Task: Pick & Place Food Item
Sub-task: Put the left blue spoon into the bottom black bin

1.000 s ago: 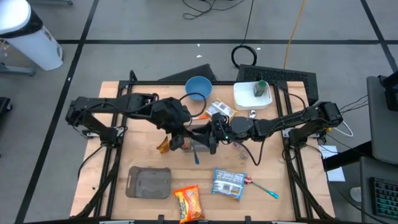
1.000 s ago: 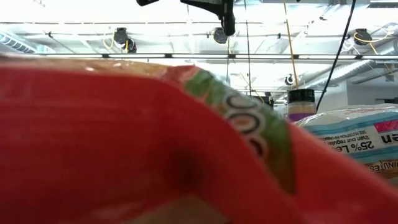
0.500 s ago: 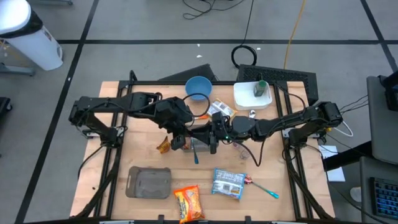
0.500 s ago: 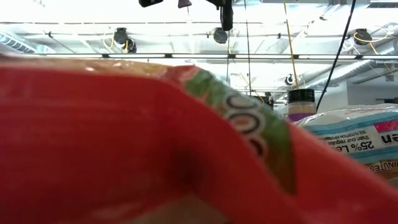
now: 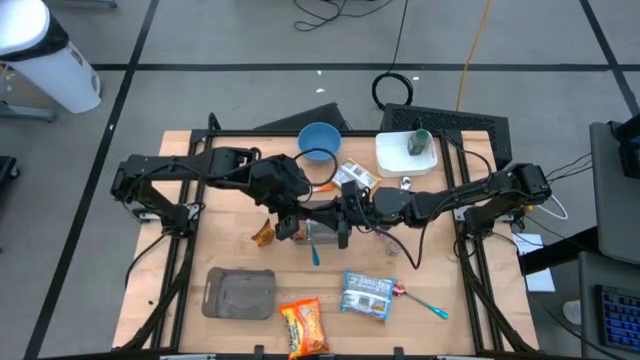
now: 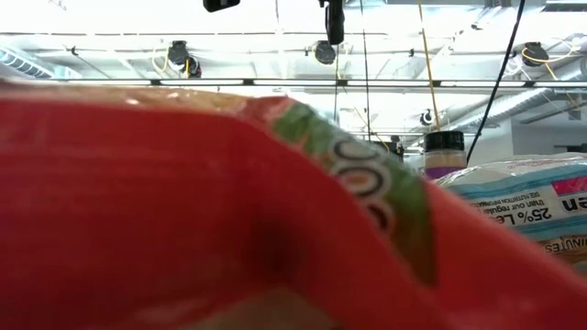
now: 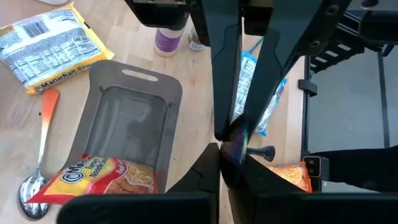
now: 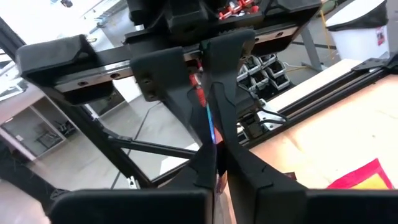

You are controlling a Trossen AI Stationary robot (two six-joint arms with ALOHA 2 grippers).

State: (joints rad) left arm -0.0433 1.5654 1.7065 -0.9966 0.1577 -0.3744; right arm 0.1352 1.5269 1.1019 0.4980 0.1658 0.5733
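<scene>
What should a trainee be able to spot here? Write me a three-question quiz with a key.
1. True or false: the left gripper is open and holds nothing.
2. Which thing lies nearest the grey tray? A) orange noodle packet B) blue bowl C) white container
3. Fill in: at the table's middle, the left gripper and the right gripper are both shut on the same ____.

Key: 1 false, it is shut on the blue-tipped object; 2 A; 3 blue-tipped object.
</scene>
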